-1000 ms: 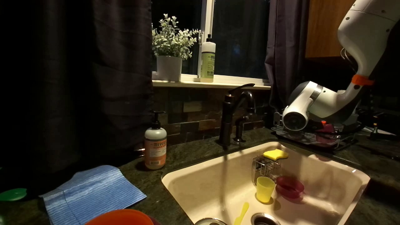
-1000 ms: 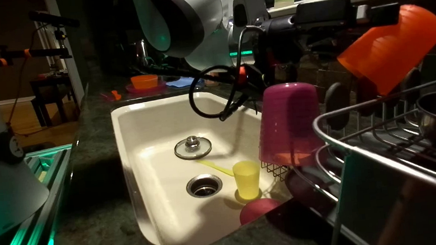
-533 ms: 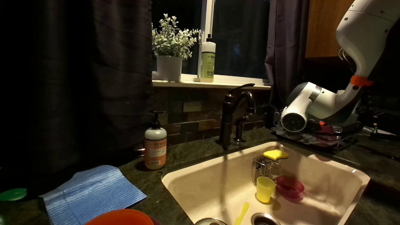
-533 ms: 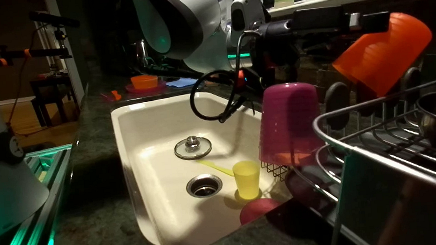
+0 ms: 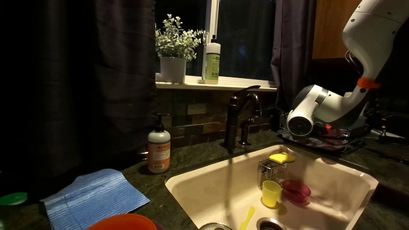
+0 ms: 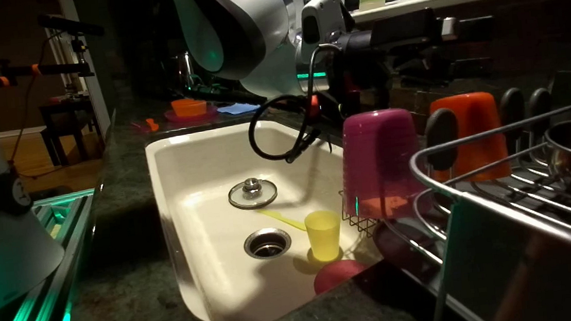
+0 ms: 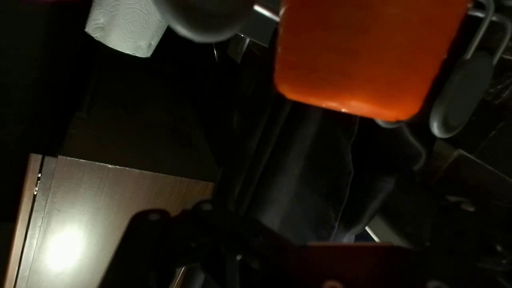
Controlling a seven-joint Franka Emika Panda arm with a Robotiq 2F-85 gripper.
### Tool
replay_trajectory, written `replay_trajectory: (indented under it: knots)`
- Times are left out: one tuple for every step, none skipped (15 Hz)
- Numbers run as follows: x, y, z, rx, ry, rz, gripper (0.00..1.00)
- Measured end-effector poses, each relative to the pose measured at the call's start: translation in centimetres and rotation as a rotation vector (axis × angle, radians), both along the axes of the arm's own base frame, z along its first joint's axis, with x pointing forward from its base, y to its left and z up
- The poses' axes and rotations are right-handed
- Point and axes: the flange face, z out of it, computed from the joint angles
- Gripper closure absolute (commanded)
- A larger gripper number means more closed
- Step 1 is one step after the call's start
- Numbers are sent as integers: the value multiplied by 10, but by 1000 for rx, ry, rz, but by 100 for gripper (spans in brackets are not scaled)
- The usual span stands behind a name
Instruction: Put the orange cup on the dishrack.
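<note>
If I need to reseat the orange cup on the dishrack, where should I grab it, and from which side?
Probably by its upper sides, coming down from above. The orange cup looks upside down, its narrower, rounded end up; lower down, a dark prong tip and a wire of the dishrack pass in front of it in an exterior view.

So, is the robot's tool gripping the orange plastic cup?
No, the orange plastic cup sits in the metal wire dishrack, visibly apart from the tool.
</note>
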Motion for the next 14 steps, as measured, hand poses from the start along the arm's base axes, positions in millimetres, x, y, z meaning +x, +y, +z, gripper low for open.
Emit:
replay_trajectory:
  knots:
    - [0, 1, 0, 3, -4, 2, 0]
    - [1, 3, 1, 5, -8, 4, 1]
    - [1, 4, 2, 8, -12, 5, 0]
    - [1, 5, 3, 10, -16, 5, 0]
    - [2, 6, 5, 14, -21, 0, 0]
    - [1, 7, 8, 22, -28, -15, 0]
    - [0, 6, 11, 34, -34, -40, 0]
    - [-1, 6, 14, 48, -37, -68, 0]
    - [-3, 6, 19, 62, -36, -98, 0]
    - [-4, 5, 24, 71, -33, -124, 0]
    - [-5, 5, 29, 80, -29, -147, 0]
    - [-6, 5, 35, 94, -23, -163, 0]
    - [-6, 6, 41, 116, -17, -175, 0]
    - [-6, 8, 47, 144, -10, -181, 0]
